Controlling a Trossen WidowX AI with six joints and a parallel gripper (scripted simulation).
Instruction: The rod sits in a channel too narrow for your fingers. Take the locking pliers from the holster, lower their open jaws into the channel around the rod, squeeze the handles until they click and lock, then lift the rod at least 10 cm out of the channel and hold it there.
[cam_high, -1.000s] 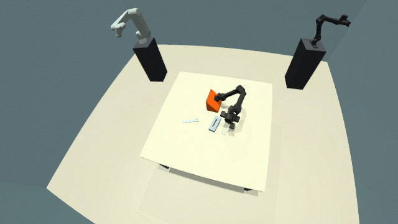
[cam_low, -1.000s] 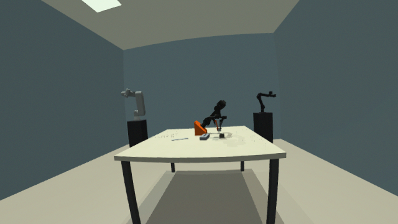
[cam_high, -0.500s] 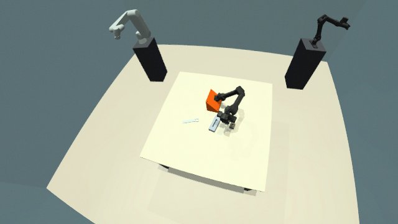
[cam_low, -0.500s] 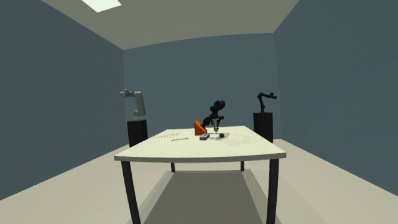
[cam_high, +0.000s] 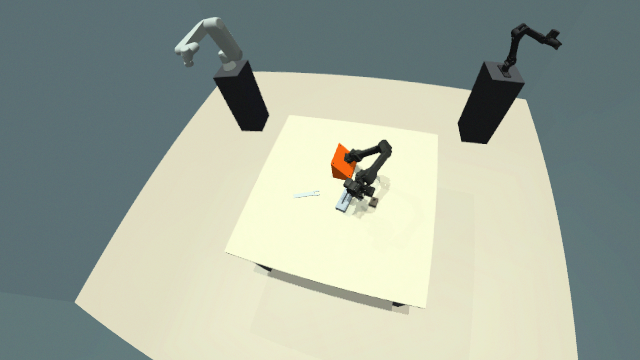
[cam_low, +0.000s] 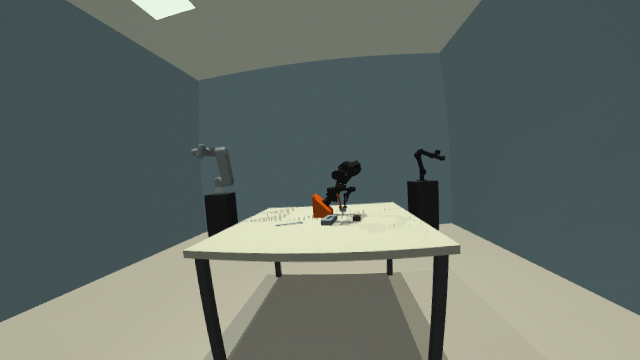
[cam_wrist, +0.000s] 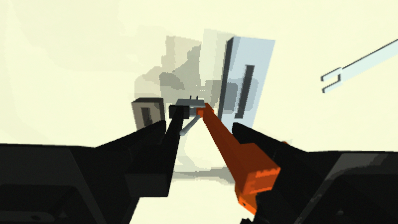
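My gripper (cam_high: 360, 193) (cam_low: 344, 191) (cam_wrist: 199, 125) is shut on the spread handles of the locking pliers (cam_low: 339, 201) (cam_wrist: 220, 136), one handle black and one orange. The grey jaws point down, above the table, with a small gap between their two prongs. In the wrist view they are between the brown holster (cam_high: 374, 202) (cam_low: 356, 218) (cam_wrist: 154, 105) on the left and the blue-grey channel block (cam_high: 341, 206) (cam_low: 328, 222) (cam_wrist: 262, 52) on the right. The block's narrow slot shows dark; I cannot make out the rod in it.
A pale wrench (cam_high: 306, 194) (cam_low: 290, 224) (cam_wrist: 370, 62) lies beyond the channel block on the side away from the holster. The orange wedge (cam_high: 342, 167) (cam_low: 320, 206) stands at my arm's base. Two other arms stand on pedestals (cam_high: 242, 100) (cam_high: 487, 107) off the table.
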